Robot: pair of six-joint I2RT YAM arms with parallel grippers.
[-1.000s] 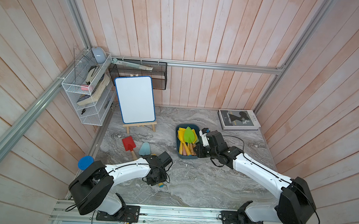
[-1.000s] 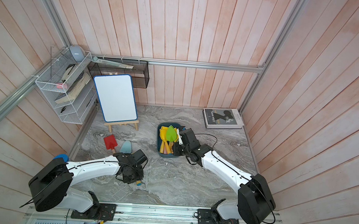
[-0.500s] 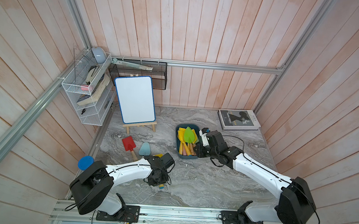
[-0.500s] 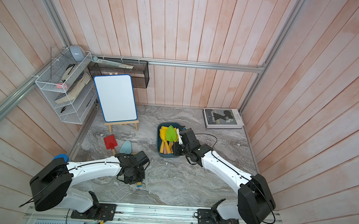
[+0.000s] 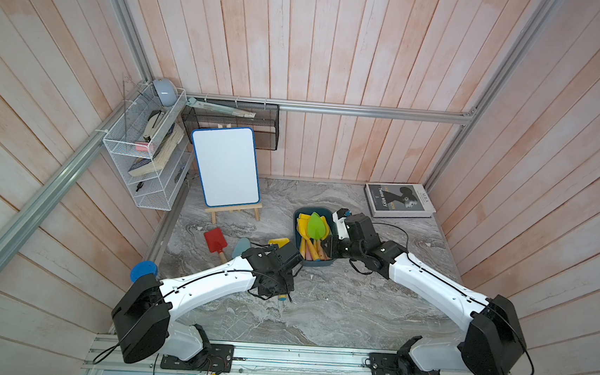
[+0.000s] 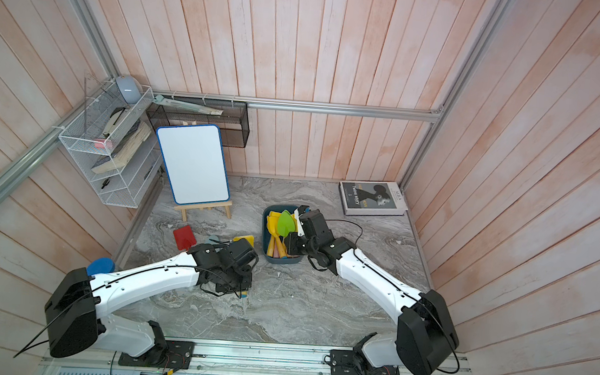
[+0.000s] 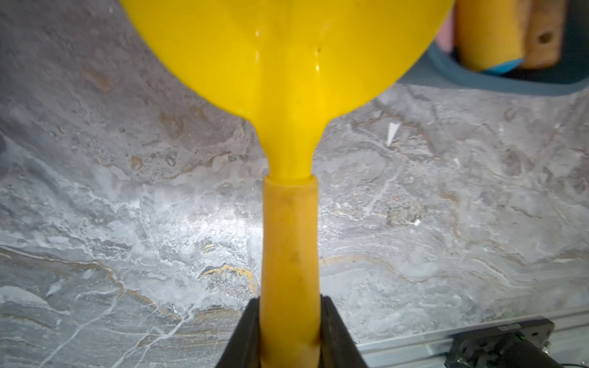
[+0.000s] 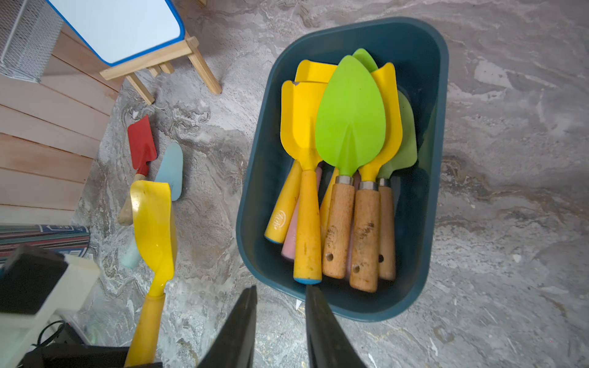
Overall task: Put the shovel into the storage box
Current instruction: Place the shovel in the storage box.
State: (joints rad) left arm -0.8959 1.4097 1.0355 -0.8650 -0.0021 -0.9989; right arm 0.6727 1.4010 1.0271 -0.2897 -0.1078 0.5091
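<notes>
Risk of shovel point(image 7: 290, 223), handle clamped in left fingers point(image 7: 250, 334), catching on tools point(image 8: 350, 127) heaped in box point(image 8: 366, 307); right fingers point(image 8: 243, 325) apart, empty, near rim.

Left arm point(image 5: 206, 285), right arm point(image 5: 437, 290): glossy white links, black joint housings, bulky black shoulder blocks. Small dark screws dot white shells. Thin black cable point(image 5: 390, 225) loops off right wrist; another runs along left link. Black base plates point(image 5: 204, 356) bolted on aluminium rail point(image 5: 296, 356). Fingers point(image 8: 242, 325): matte black, tapering wedges.
</notes>
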